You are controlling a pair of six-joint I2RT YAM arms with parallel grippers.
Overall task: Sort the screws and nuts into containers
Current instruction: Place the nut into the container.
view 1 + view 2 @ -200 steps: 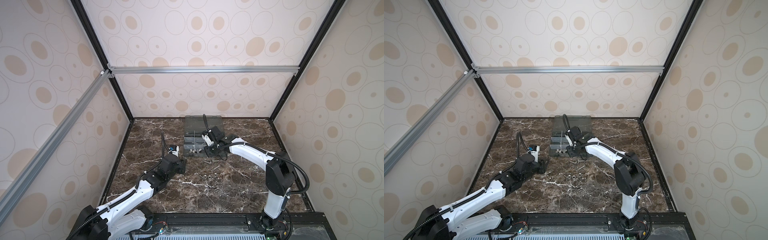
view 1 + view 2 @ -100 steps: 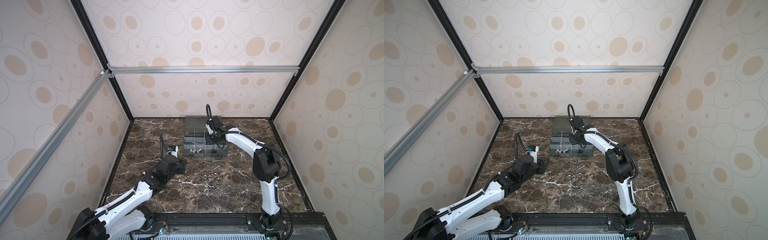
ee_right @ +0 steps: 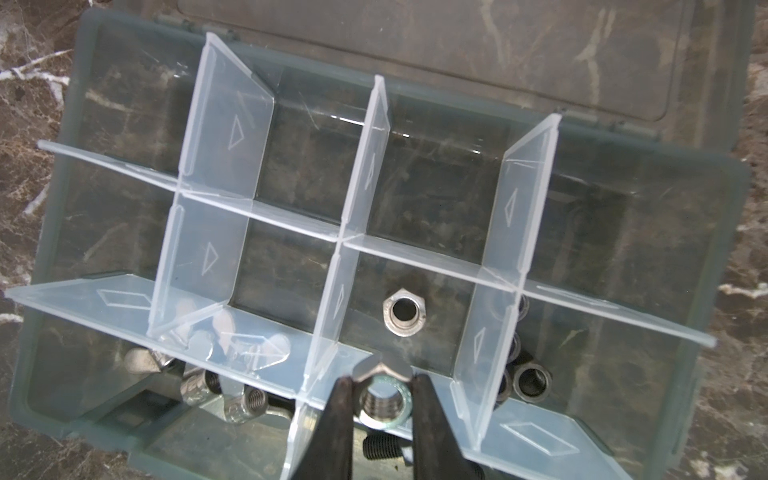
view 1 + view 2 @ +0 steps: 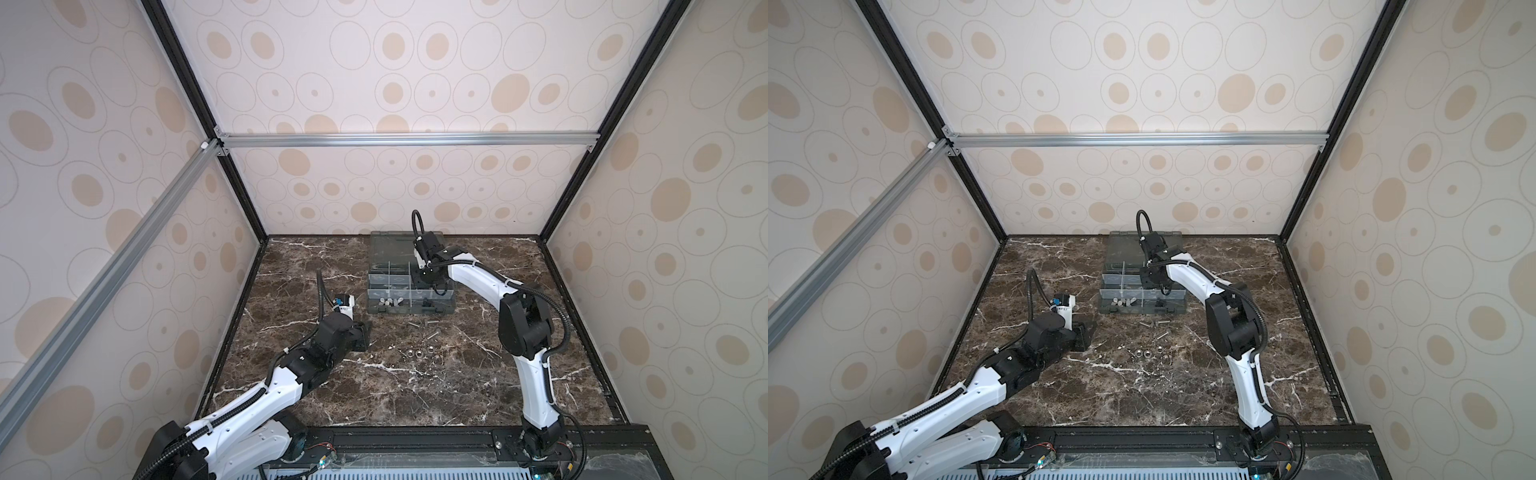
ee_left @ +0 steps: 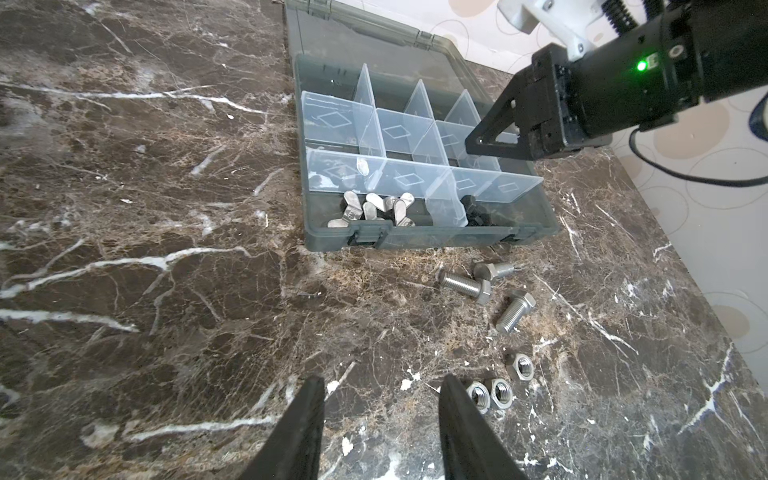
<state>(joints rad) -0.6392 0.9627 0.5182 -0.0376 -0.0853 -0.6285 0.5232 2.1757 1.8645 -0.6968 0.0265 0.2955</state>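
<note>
Right gripper [image 3: 382, 379] now over containers [image 3: 365, 166], clutching one nut [image 3: 386, 405]; left gripper [image 5: 380, 380] agape; three screws [image 5: 515, 311], three nuts [image 5: 500, 392]

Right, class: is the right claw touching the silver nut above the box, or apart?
Touching. The right wrist view shows the silver nut pinched between both fingers of the right claw, with no gap either side.

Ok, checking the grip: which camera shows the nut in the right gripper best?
The right wrist view: the silver nut sits large in the right gripper, thread and hex faces clear, over the organiser box. The left wrist view shows only the gripper's side, with the nut hidden. In both top views it cannot be made out.
</note>
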